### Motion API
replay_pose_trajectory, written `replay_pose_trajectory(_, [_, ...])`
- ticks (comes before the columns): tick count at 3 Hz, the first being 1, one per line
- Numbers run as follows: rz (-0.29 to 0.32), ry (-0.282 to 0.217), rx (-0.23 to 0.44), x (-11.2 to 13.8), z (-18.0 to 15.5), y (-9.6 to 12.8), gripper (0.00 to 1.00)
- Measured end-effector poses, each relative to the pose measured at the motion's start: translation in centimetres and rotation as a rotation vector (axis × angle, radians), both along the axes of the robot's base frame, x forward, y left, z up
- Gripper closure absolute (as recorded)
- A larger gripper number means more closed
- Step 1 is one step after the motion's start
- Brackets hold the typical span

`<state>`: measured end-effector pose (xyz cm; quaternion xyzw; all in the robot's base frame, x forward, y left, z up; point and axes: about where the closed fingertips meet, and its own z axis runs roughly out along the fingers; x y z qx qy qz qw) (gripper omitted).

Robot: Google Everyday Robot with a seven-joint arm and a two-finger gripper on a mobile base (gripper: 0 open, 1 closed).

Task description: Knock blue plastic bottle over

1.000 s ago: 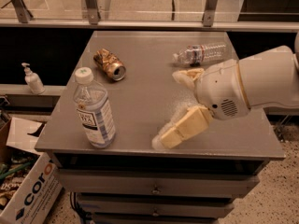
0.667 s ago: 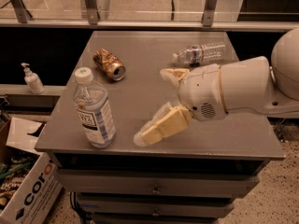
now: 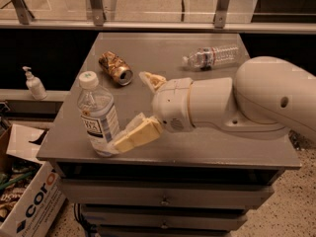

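Note:
The blue plastic bottle point(image 3: 98, 115) stands at the front left of the grey table point(image 3: 168, 58). It is clear, has a white cap and a pale blue-and-white label, and stands upright. My gripper point(image 3: 136, 110) comes in from the right with its cream fingers spread apart. The near finger point(image 3: 136, 135) is in front of the bottle's lower right side. The far finger point(image 3: 152, 80) sits behind, apart from the bottle. Nothing is held between them.
A crushed brown can point(image 3: 115, 68) lies behind the bottle. A smaller clear bottle with a red-and-white label point(image 3: 212, 57) lies on its side at the back right. A white pump dispenser point(image 3: 33, 84) stands on a ledge left of the table. A cardboard box point(image 3: 27, 201) sits on the floor at lower left.
My gripper has moved left across the table and its near finger is now in front of the bottle. The bottle still stands upright.

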<state>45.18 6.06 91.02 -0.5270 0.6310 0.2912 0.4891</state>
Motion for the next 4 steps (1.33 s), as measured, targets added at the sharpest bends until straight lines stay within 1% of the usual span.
replay_pose_trajectory(1, [0.042,-0.024,-0.001,0.4,-1.2,2.8,0.00])
replay_pose_trajectory(2, [0.080,-0.014,-0.004,0.6,-2.5,4.8,0.00])
replay_pose_trajectory(3, [0.108,-0.009,-0.004,0.5,-3.3,5.9,0.18])
replay_pose_trajectory(4, [0.121,-0.006,0.001,0.4,-3.6,6.4,0.41])
